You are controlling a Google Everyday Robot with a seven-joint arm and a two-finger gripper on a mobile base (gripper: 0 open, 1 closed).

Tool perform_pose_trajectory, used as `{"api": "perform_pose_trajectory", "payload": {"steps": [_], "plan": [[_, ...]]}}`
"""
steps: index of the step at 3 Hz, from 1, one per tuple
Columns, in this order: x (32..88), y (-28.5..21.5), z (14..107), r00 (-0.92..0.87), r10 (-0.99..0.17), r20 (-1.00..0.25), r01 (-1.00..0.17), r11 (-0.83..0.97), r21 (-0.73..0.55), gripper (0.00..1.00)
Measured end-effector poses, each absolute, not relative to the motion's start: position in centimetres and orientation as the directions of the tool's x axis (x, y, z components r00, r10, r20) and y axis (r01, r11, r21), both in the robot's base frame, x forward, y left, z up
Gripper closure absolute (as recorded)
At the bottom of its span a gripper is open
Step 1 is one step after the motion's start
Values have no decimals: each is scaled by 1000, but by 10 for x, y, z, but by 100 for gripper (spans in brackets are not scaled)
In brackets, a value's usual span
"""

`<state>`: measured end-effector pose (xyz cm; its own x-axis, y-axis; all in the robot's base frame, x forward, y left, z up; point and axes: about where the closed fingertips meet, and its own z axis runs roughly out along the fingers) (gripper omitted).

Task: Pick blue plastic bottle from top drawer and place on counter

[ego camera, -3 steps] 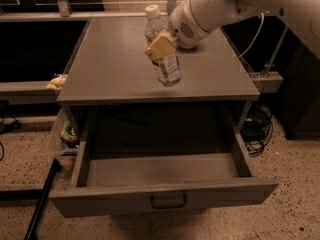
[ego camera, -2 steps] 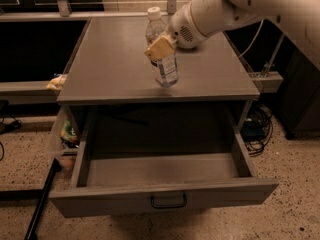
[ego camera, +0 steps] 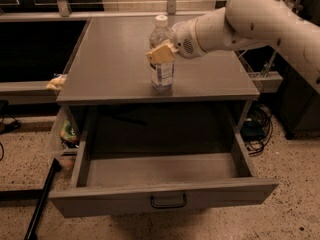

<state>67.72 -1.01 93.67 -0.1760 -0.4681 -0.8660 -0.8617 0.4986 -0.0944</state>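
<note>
A: Camera view. Where's the blue plastic bottle (ego camera: 163, 70)?
B: Upright on the tabletop (ego camera: 110, 69), near its front edge, about mid-width. The top drawer (ego camera: 100, 198) hangs open below that edge.
A: Pincer?
B: The pincer (ego camera: 163, 48) is above the tabletop, clamped round the bottle's shoulder under the white cap (ego camera: 161, 20). One tan pad (ego camera: 160, 55) lies across its front.
A: Handling?
B: Looks light, thin-walled and smooth. It likely dents if squeezed and could slip. Tall and narrow, so tippy. Best hold is probably mid-body at the label (ego camera: 163, 79), with a gentle squeeze.

Gripper (ego camera: 161, 54) tight around blue plastic bottle (ego camera: 163, 75)
</note>
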Motion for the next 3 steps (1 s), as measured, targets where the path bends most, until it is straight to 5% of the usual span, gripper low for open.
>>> {"api": "perform_pose_trajectory", "payload": {"steps": [1, 3], "plan": [[684, -12, 927, -192, -438, -879, -856, 513, -69, 100], [684, -12, 930, -192, -438, -879, -856, 513, -69, 59]]}}
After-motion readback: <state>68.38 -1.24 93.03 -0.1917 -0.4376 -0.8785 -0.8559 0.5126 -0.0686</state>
